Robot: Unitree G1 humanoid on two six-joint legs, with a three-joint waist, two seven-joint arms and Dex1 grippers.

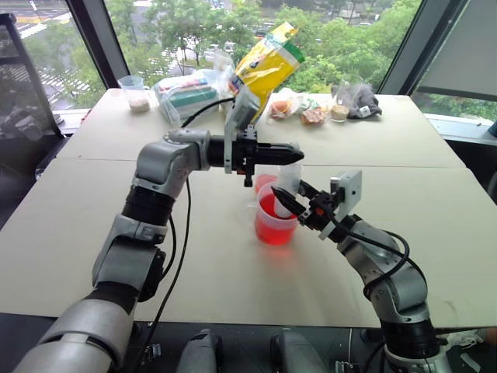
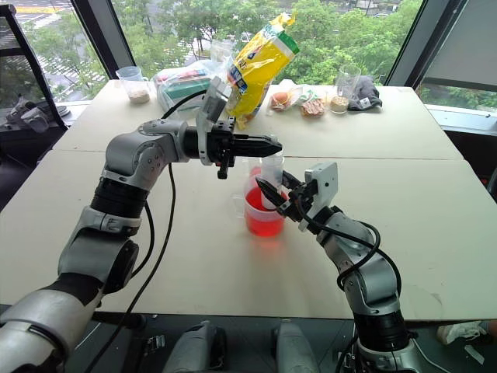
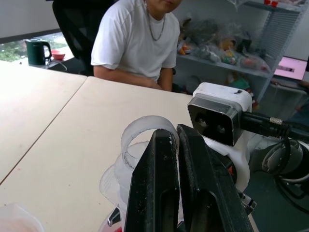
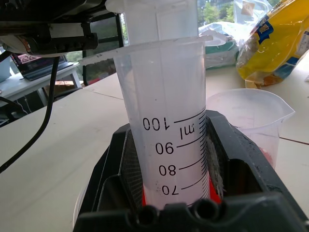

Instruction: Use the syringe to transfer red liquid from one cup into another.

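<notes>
Right gripper [image 2: 273, 194] is clamping the syringe [image 4: 166, 121] by its barrel, both fingers pressing flat on either side at the printed scale marks, barrel standing upright. Syringe is sitting nose-down inside the wide handled cup [image 1: 275, 220], which is holding the red liquid [image 1: 273, 225] and standing on the near table [image 1: 233, 264] roughly between the two arms. Red is showing at the bottom of the barrel between the right fingers in the right wrist view. White plunger [image 4: 154, 19] is sticking up out of the barrel top. Left gripper [image 1: 289, 153] is reaching in level from the robot's left, fingers closed together, tips sitting at the plunger top above the cup; left wrist view is showing the two black fingers [image 3: 154, 188] pressed nearly together with the round plunger end [image 3: 147, 137] just past them, can't tell whether they are actually pinching it. Narrow handleless cup [image 1: 264, 181] is standing just behind the wide one, a little red at its bottom, partly hidden by the left gripper. Far table is carrying a yellow snack bag [image 1: 268, 66], a clear cup with beige contents [image 1: 136, 93], and some other packets. A person in a white T-shirt [image 3: 137, 41] is sitting at the table in the left wrist view.
</notes>
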